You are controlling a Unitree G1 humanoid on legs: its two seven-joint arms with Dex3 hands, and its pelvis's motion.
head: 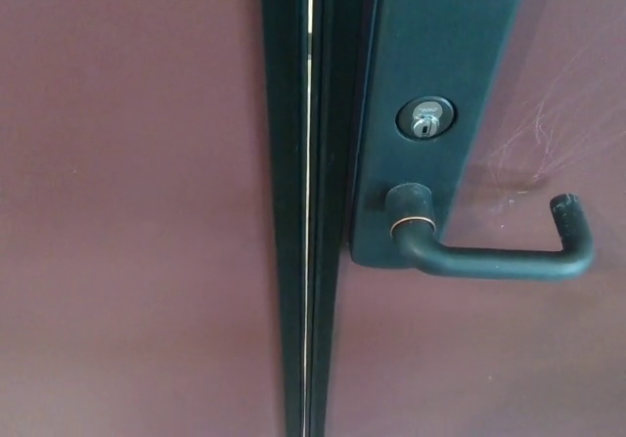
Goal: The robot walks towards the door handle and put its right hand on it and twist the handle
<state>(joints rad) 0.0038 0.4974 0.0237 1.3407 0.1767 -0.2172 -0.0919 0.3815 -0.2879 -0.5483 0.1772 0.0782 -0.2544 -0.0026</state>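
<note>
Black, rigid metal lever door handle [499, 261] looks smooth, likely slippery; grasp its horizontal bar. Neither hand shows, so their state is unknown.

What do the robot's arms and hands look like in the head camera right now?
Neither arm nor hand is in view, so nothing of their look can be told. The picture shows only the black door handle, its dark plate with a keyhole, and the maroon door.
</note>
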